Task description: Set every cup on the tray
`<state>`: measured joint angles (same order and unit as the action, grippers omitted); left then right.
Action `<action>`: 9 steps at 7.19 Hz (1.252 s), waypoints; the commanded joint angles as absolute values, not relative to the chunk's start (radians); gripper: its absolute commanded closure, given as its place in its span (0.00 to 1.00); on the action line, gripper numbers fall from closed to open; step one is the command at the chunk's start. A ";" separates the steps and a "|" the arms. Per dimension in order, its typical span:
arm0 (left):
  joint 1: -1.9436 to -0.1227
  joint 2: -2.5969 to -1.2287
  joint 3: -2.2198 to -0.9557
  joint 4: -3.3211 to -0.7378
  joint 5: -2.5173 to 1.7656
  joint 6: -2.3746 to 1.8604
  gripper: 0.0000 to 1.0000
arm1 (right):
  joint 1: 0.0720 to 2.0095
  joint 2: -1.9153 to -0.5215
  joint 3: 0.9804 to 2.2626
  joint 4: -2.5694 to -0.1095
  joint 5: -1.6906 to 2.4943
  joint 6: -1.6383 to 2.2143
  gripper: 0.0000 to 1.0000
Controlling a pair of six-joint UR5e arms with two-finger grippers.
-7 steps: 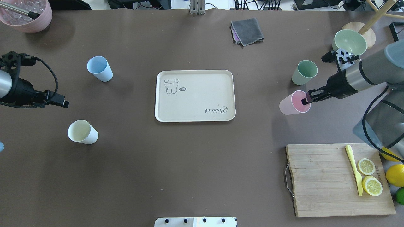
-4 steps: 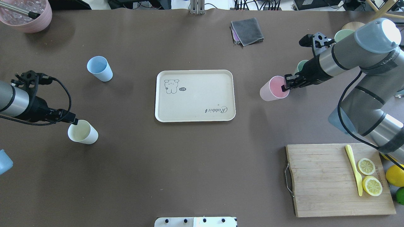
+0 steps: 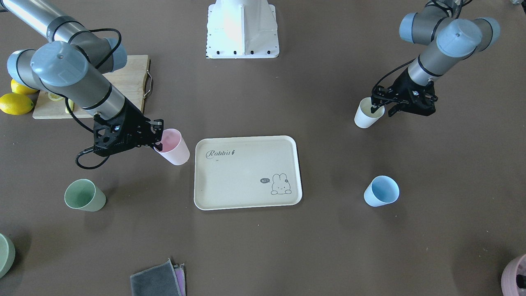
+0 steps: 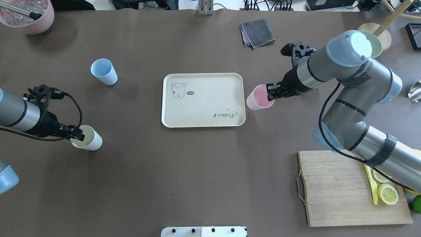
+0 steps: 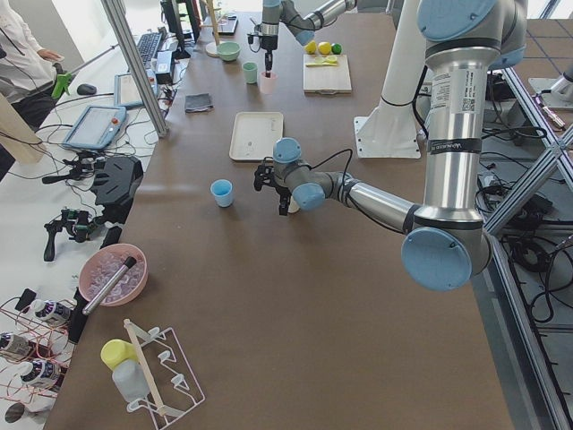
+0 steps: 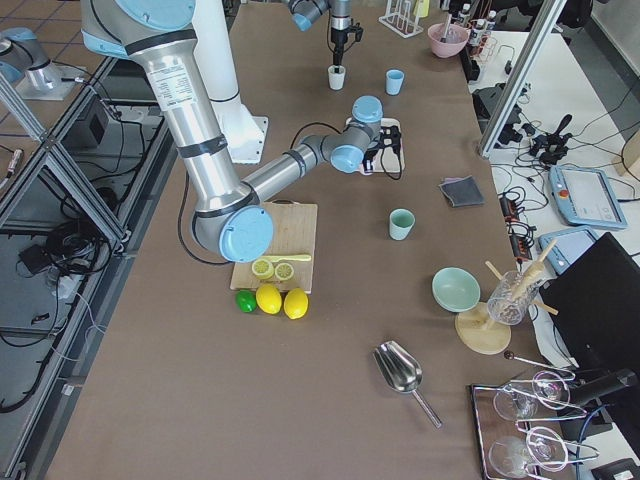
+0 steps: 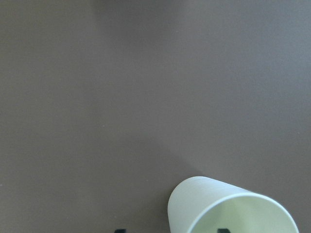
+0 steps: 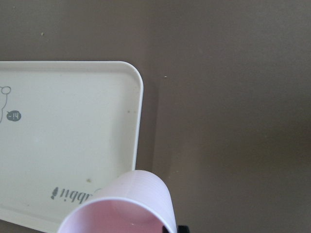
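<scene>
The right gripper (image 4: 270, 94) is clamped on the rim of the pink cup (image 4: 256, 98), one finger inside and one outside. The cup hangs tilted and off the bench (image 4: 197, 171), just beside the tray (image 4: 204, 98) on the robot's right; the right wrist view shows it above the tray's edge near the "Rabbit" script, not yet set down. The left gripper (image 4: 78, 134) is parted and straddles the rim of the white cup (image 4: 90, 141): the left wrist view shows one fingertip inside the cup and the other standing off its outer wall, so it has hold of nothing yet, and the cup stands upright on the bench, well to the left of the tray. Farther out, the blue cup (image 4: 104, 72) stands on the left half and the green cup (image 3: 84, 196) on the right half, each upright, apart from the tray and from both grippers. By my judgement the task is at its start: no cup rests on the tray, the pink one is nearest to placement, the white one is about to be gripped, and two are untouched. Count: four cups, one tray.
</scene>
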<state>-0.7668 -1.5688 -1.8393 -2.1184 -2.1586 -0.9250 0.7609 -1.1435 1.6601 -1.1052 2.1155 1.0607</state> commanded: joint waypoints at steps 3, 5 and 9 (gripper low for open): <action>-0.765 -1.826 -1.824 -1.972 -2.157 -0.948 1.00 | 0.680 -1.013 1.612 -1.220 2.007 1.114 1.00; -0.740 -2.061 -1.690 -1.904 -2.119 -1.064 1.00 | 0.666 -1.011 1.617 -1.220 1.990 1.114 0.01; -0.664 -2.210 -1.520 -1.922 -1.984 -1.118 0.88 | 0.890 -1.078 1.629 -1.221 2.226 1.044 0.00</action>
<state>-0.6722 -2.1917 -1.5493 -1.9154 -2.0080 -1.1107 0.7894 -1.0378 1.6265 -1.2230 2.1161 1.0862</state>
